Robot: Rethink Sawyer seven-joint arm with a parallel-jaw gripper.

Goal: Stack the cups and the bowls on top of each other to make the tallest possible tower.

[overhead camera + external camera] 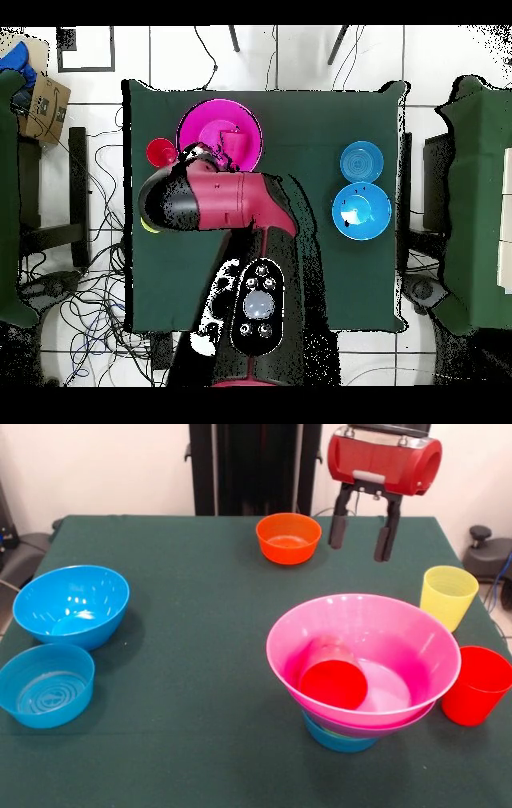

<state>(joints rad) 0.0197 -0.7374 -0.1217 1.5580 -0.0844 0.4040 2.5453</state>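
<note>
The tower stands at the front right: a wide pink bowl rests on a purple bowl, with a small blue bowl at the base. A red cup sits inside the pink bowl and seems tilted. My gripper hangs open and empty above the table, between the small orange bowl and the yellow cup. A second red cup stands right of the tower. In the overhead view my arm hides the gripper beside the pink bowl. The lime green bowl is hidden.
Two blue bowls stand at the left: a deeper one and a shallower one in front of it. They also show at the right of the overhead view, the deeper one and the shallower one. The green cloth lies between them and the tower.
</note>
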